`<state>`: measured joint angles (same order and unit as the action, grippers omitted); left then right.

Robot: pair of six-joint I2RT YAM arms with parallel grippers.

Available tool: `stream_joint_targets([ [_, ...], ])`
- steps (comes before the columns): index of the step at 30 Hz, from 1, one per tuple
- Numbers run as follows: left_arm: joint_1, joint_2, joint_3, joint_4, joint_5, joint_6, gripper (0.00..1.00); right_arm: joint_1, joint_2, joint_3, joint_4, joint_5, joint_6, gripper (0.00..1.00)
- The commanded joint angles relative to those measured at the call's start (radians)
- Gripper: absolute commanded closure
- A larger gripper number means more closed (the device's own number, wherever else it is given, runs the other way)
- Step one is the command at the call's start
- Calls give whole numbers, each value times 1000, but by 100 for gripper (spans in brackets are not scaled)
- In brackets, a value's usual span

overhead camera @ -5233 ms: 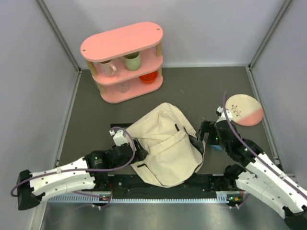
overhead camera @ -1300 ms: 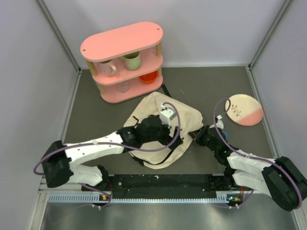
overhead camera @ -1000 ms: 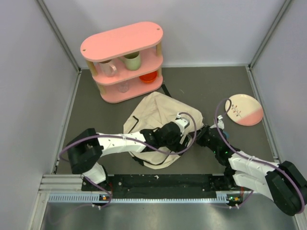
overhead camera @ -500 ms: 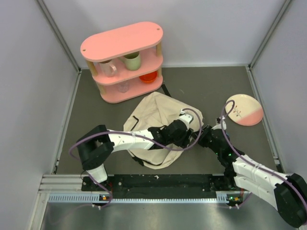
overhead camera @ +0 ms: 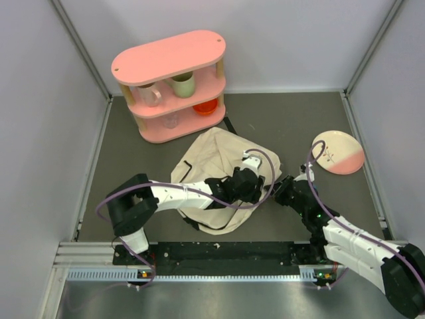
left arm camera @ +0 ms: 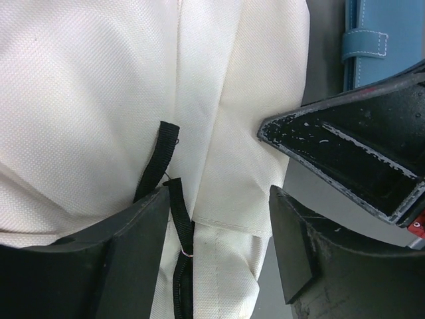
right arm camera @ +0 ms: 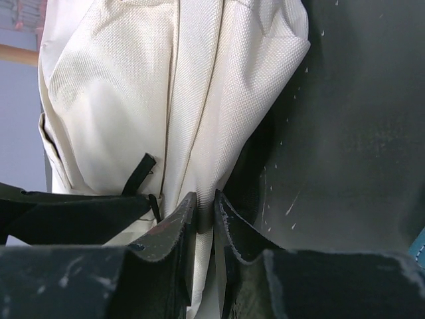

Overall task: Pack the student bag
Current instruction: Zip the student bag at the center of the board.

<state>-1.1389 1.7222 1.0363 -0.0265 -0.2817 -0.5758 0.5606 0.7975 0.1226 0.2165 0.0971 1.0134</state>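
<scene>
The student bag (overhead camera: pixel 207 156) is a cream fabric backpack lying crumpled mid-table. My left arm reaches across it, and the left gripper (overhead camera: pixel 260 189) sits at the bag's right edge. In the left wrist view the left gripper (left arm camera: pixel 219 222) is open, its fingers (left arm camera: pixel 133 256) straddling a fold of the bag (left arm camera: pixel 86 100) and a black zipper pull (left arm camera: pixel 174 212). The right gripper (right arm camera: pixel 204 203) is shut on a thin fold at the bag's right edge (right arm camera: pixel 199 100), just beside the left one (overhead camera: pixel 277 193).
A pink three-tier shelf (overhead camera: pixel 169 86) with cups stands at the back left. A pink-and-cream plate (overhead camera: pixel 339 153) lies at the right. A blue stitched case (left arm camera: pixel 365 33) lies on the mat past the bag's edge. Grey walls enclose the table.
The left arm has swung right across the bag to its right edge, then eased back slightly; its jaws have narrowed. The right gripper has closed on the bag's edge.
</scene>
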Motion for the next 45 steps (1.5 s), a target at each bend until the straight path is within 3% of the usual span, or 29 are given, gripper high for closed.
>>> stream_joint_targets([
  [1,5,34,8,-105,-79,-27,34,10,-6,-8,34,18,-18,84],
  [7,-7,89,53,-185,-137,-84,39,12,-7,-8,23,19,-19,84],
  [16,-51,62,44,-276,-287,-188,34,10,-12,-9,15,29,-16,82],
  [24,-81,16,25,-296,-318,-214,43,10,-12,-8,11,38,-19,81],
  [30,-93,-18,1,-299,-307,-232,30,10,-7,-1,7,35,-22,81],
  [33,-93,14,16,-337,-350,-259,31,12,-9,-3,15,30,-21,81],
  [39,-87,86,65,-354,-343,-285,43,10,-6,-6,17,23,-19,81],
  [45,-78,60,24,-227,-310,-260,50,10,-11,-9,17,18,-22,81],
])
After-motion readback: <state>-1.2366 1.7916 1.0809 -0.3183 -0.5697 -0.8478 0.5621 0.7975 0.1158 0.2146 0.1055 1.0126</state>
